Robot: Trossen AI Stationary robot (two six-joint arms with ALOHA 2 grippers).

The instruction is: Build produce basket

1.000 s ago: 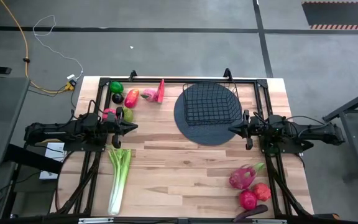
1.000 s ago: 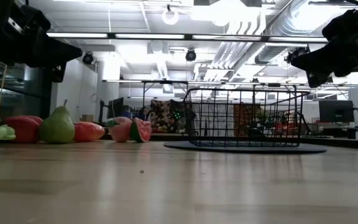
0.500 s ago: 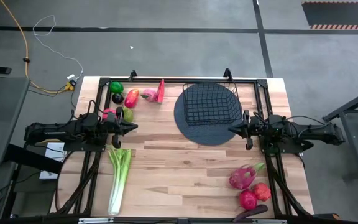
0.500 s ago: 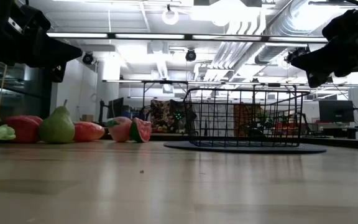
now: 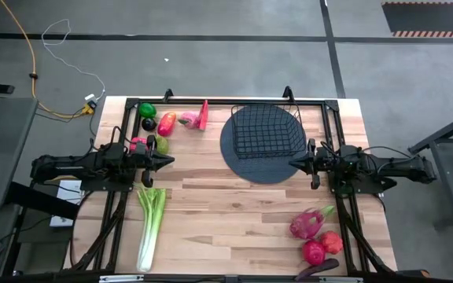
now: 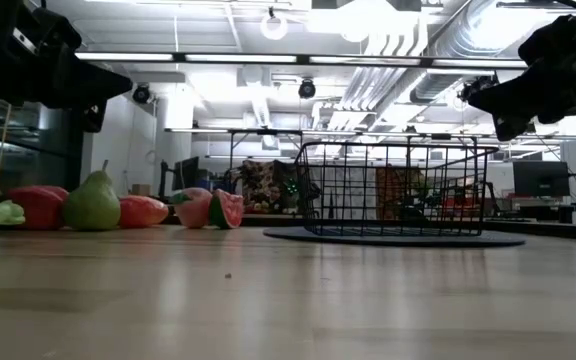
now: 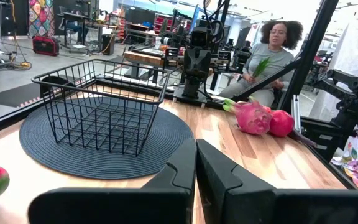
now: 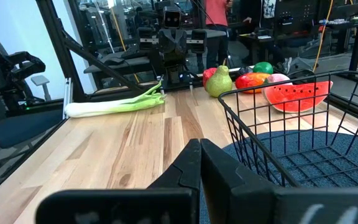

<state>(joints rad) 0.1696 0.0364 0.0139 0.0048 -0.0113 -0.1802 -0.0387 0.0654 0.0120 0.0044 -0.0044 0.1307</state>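
At the table's twelve o'clock edge the basket (image 5: pixel 267 132) stands on its round grey disc base (image 5: pixel 238 161), and nothing lies inside it, so the job looks unstarted. The produce is scattered: celery (image 5: pixel 150 228) toward seven o'clock, dragon fruit (image 5: pixel 308 224) with red pieces and a dark eggplant (image 5: pixel 318 270) at five o'clock, and a cluster (pear, watermelon slice, green and red rounds) near eleven o'clock. The left gripper (image 5: pixel 168 160) waits at nine o'clock, fingers pressed together and empty. The right gripper (image 5: pixel 292 163) waits at three o'clock, just beside the basket, likewise closed on nothing. Every piece remains to be loaded.
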